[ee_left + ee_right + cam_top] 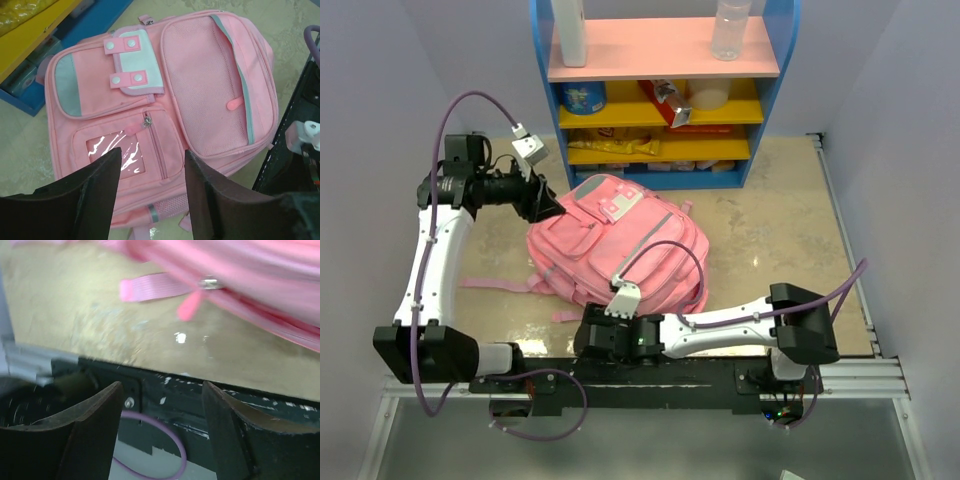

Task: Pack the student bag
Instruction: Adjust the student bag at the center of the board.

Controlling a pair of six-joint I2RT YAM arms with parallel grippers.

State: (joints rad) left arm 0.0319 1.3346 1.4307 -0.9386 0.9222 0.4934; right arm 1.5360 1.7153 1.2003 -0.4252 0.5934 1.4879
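Pink fabric, the student bag is lying front-up on the desk, zips seemingly closed. The left pincer is hovering at its 10 o'clock, jaws apart and empty. The right pincer is gaping empty at 6 o'clock, its view blurred. Opening looks to be in hand, which next calls for pinching a zip pull.

You have bare table at centre right of the top view. The student bag fills the middle, the shelf unit blocks the upper centre just behind it, and pink straps trail across the lower left.
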